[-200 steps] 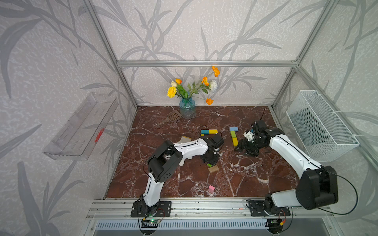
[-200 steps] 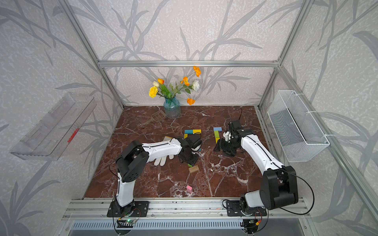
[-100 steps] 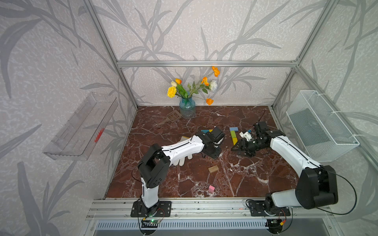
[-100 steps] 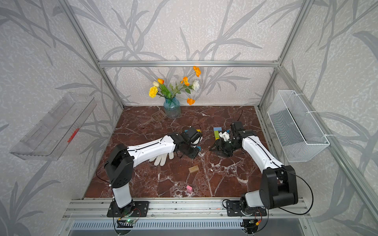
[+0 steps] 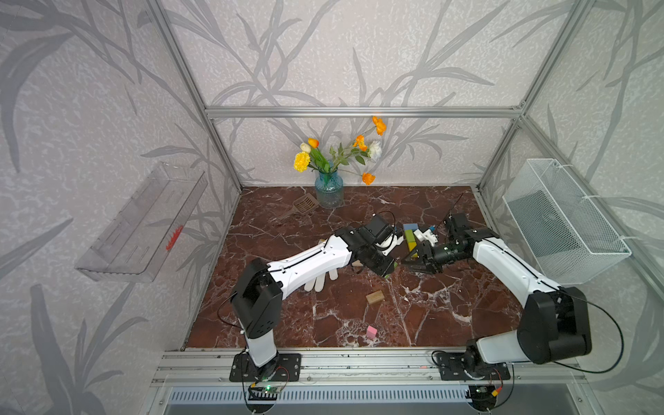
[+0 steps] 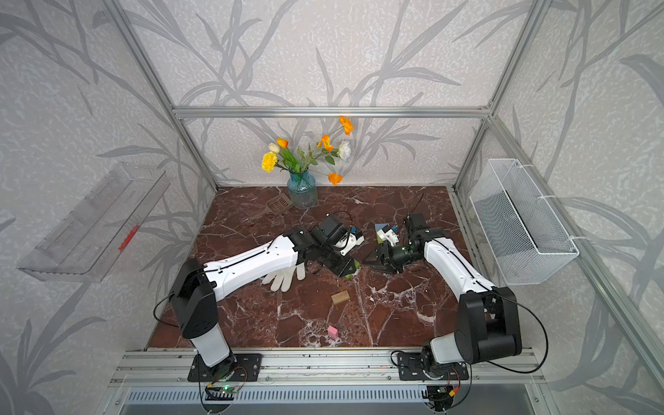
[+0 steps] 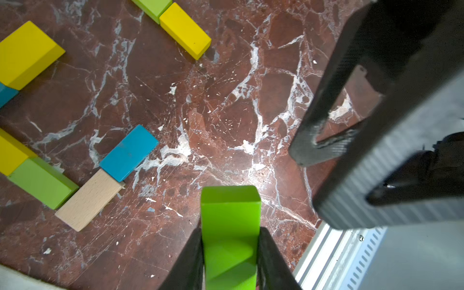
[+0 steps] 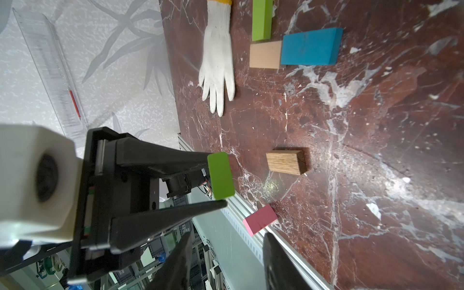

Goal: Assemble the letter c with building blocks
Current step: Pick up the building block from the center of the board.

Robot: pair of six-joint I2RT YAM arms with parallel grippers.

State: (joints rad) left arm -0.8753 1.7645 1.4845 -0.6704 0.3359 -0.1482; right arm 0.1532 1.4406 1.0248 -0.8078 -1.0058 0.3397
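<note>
My left gripper [image 7: 229,232] is shut on a bright green block [image 7: 229,221], which sticks out past its fingertips above the marble floor; both top views show it mid-table [image 5: 390,267] [image 6: 354,266]. My right gripper [image 5: 409,260] faces it from the right, a short gap away, open with nothing between its fingers [image 8: 273,261]. In the right wrist view the green block [image 8: 221,179] hangs ahead of those fingers. Laid blocks show in the left wrist view: a blue one [image 7: 129,153] touching a plain wood one [image 7: 89,200], a green one [image 7: 42,184], and yellow ones [image 7: 184,30] [image 7: 25,52].
A brown wood block [image 5: 374,297] and a pink block [image 5: 372,332] lie apart toward the front rail. The white glove [image 5: 319,282] lies under my left forearm. A vase of flowers [image 5: 328,190] and a spatula [image 5: 303,205] stand at the back, a wire basket [image 5: 560,222] on the right wall.
My left arm has stretched out and carried the green block up and to the right. My right gripper has swung left toward it and its jaws have narrowed.
</note>
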